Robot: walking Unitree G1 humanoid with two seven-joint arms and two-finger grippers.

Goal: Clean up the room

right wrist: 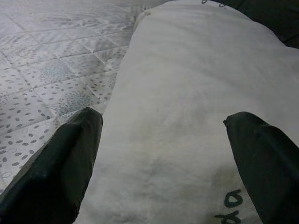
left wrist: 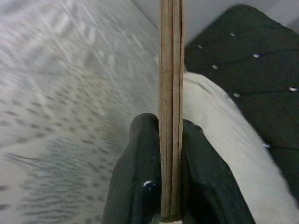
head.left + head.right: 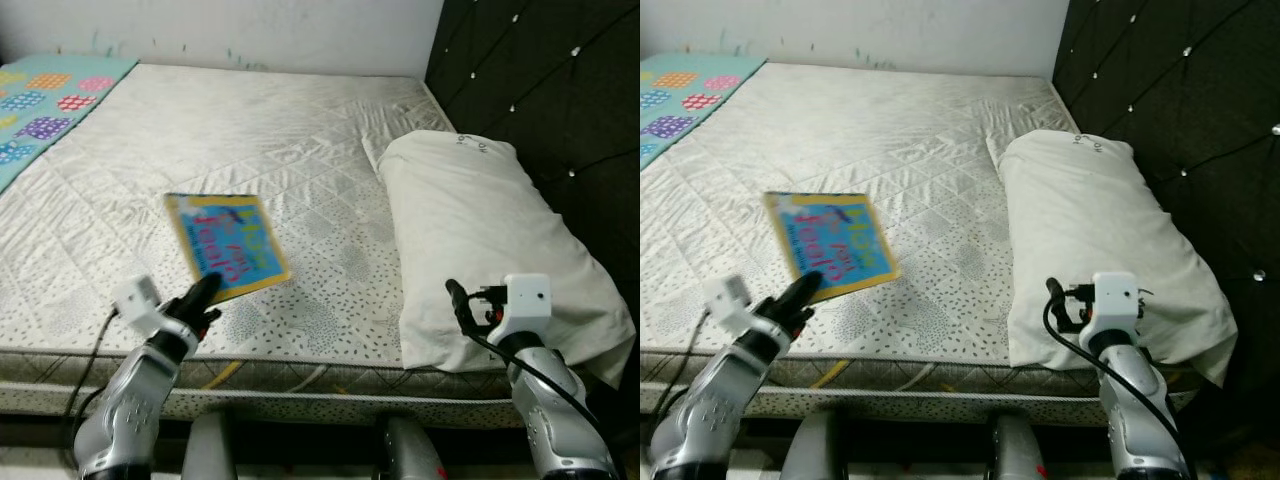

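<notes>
A thin blue and yellow picture book (image 3: 228,246) is held just above the white mattress (image 3: 260,130) near its front edge. My left gripper (image 3: 203,292) is shut on the book's near corner. In the left wrist view the book's edge (image 2: 170,107) stands clamped between the two black fingers (image 2: 140,177). A white pillow (image 3: 480,240) lies at the right by the headboard. My right gripper (image 3: 458,300) is open, hovering at the pillow's near end, and the pillow (image 1: 187,102) spreads between its fingers (image 1: 60,172).
A black tufted headboard (image 3: 540,90) runs along the right side. A patterned teal blanket (image 3: 45,100) lies at the bed's far left. A white wall (image 3: 250,30) stands behind the bed. The mattress front edge (image 3: 300,378) is close below my arms.
</notes>
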